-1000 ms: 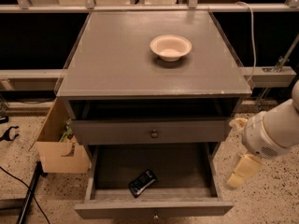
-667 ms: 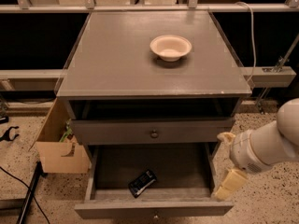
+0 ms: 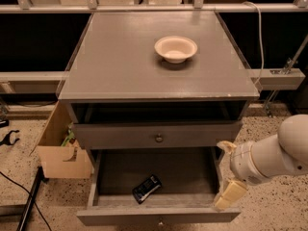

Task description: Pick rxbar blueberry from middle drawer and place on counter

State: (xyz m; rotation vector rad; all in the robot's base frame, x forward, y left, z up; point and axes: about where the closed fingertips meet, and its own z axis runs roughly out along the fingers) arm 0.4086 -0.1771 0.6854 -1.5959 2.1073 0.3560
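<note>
Jaws gape empty at the right front corner of the middle drawer (image 3: 185, 174), which holds the rxbar blueberry (image 3: 147, 188).

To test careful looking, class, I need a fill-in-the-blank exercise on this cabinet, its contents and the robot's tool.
The rxbar blueberry lies in the middle drawer, which stands ____.
On the counter sits a cream ____.
The tool, open and empty, hovers by the drawer's ____ front corner.
Missing words: open; bowl; right.
</note>
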